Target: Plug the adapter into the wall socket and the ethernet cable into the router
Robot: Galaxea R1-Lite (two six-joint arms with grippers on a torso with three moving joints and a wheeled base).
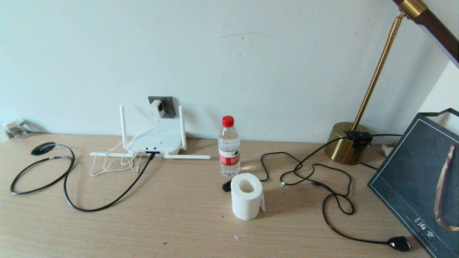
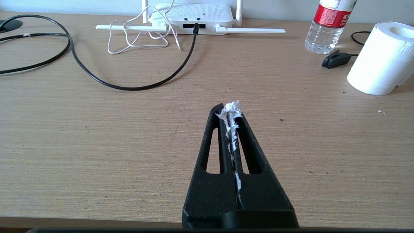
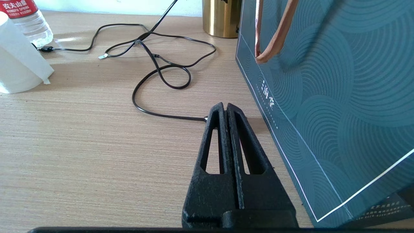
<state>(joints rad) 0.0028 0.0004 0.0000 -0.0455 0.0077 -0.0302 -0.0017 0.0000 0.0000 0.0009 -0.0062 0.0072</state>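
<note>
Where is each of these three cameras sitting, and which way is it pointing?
Head view: high on the robot, looking down at the desk, router and wall socket; no arms show.
Left wrist view: behind the shut left gripper, facing the router and ethernet cable.
Right wrist view: behind the shut right gripper, facing the gift bag and lamp base.
Shared: all three show the water bottle and toilet-paper roll.
</note>
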